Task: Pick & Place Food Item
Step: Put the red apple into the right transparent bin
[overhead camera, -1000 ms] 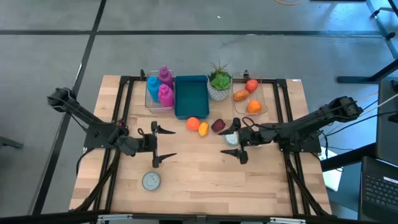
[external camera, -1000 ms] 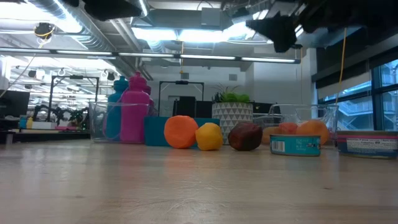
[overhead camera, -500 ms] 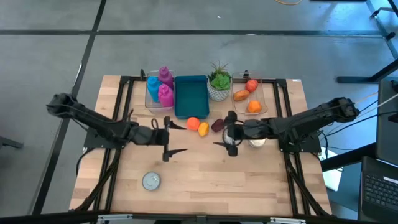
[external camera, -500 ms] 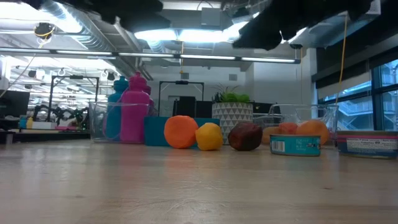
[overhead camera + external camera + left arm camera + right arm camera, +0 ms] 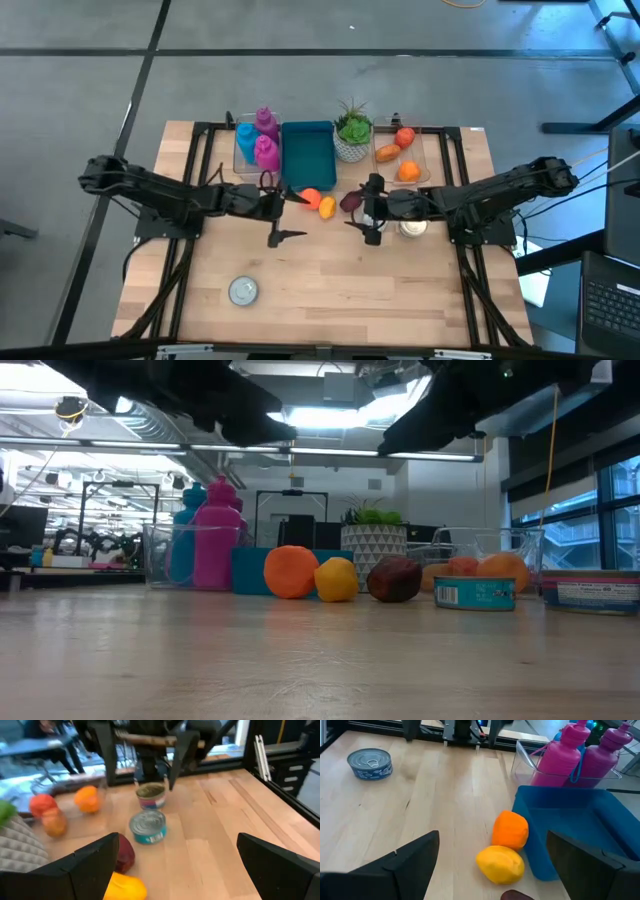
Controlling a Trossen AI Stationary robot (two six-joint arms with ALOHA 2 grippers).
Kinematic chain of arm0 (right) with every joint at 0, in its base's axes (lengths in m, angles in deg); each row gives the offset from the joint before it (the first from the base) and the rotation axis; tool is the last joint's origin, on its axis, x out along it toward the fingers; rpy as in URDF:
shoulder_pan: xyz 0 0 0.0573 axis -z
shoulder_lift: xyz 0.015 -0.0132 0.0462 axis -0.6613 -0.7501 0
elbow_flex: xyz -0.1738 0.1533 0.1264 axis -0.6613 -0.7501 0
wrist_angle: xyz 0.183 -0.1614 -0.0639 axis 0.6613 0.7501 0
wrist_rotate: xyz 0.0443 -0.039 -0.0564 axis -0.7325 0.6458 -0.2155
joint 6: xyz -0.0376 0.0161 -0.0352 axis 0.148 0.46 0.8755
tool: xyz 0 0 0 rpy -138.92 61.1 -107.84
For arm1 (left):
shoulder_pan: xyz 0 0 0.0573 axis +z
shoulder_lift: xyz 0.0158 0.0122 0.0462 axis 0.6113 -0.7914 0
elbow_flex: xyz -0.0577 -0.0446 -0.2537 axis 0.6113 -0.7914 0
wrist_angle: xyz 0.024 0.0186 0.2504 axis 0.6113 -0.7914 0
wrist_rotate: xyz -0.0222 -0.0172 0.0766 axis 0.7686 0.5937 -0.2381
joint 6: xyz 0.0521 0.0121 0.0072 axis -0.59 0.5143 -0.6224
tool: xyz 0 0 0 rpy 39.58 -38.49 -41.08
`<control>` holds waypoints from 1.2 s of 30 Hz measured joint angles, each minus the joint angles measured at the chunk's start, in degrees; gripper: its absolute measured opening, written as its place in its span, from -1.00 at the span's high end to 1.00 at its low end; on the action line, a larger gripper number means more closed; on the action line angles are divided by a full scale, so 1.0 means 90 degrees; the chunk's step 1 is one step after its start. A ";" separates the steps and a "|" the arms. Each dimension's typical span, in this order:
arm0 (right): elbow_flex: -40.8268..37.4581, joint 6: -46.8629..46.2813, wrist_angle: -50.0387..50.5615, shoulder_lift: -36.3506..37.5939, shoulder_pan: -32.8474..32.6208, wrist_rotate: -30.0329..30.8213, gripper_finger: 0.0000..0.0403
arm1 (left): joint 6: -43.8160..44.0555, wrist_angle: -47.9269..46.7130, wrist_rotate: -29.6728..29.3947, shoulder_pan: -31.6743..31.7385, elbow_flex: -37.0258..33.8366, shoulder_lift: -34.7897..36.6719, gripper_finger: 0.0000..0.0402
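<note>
On the wooden table (image 5: 330, 275), I see both grippers, left gripper (image 5: 282, 217) and right gripper (image 5: 367, 214), spread empty beside the orange (image 5: 310, 198) (collision risk, converging).

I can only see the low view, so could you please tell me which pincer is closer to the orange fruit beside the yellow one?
Observer: The left pincer. From above, it stands open just to the left of the orange fruit.
Operator: Thank you. Where is the right one?
Observer: The right pincer, also open, is beside the dark red fruit and faces the left one.
Operator: Is there anything on the table that my view misses?
Observer: Yes, a tin can stands alone on the front left part of the table, well apart from the fruit.
</note>
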 joint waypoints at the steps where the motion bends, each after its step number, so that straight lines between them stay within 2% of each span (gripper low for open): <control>1: 0.0000 0.0000 0.0008 0.0000 0.0000 0.0000 -0.79 | 0.0041 0.0043 0.0087 0.0021 0.0000 -0.0083 -0.96; 6: -0.0005 0.0000 0.0024 0.0000 0.0000 0.0000 -0.79 | -0.0109 0.0432 0.0159 0.0041 -0.0002 -0.0271 -0.96; 10: -0.0007 0.0000 0.0029 0.0000 0.0000 0.0000 -0.79 | -0.0328 0.0547 0.0150 0.0039 -0.0002 -0.0004 -0.96; 17: -0.0007 0.0002 0.0219 0.0000 0.0003 0.0001 -0.79 | -0.0278 -0.0382 0.0134 0.0036 -0.0005 0.0768 -0.96; 23: -0.0010 -0.0091 0.0261 -0.0001 0.0000 0.0208 -0.79 | -0.0282 -0.0731 0.0036 0.0036 -0.0043 0.0958 -0.96; 26: -0.0008 -0.0147 0.0350 -0.0180 0.0001 0.0560 -0.79 | -0.0305 -0.0184 -0.0245 0.0056 -0.0478 0.0966 -0.96; 29: -0.0012 -0.0093 0.0380 -0.0542 0.0024 0.0622 -0.79 | -0.0219 0.0573 -0.0589 0.0179 -0.1025 0.1109 -0.96; 32: -0.0012 0.0072 0.0391 -0.0874 0.0096 0.0636 -0.79 | -0.0002 0.1040 -0.0619 0.0324 -0.1316 0.1425 -0.96; 36: -0.0001 0.0165 0.0393 -0.1138 0.0320 0.0666 -0.79 | 0.0268 0.1120 -0.0524 0.0313 -0.1360 0.1823 -0.96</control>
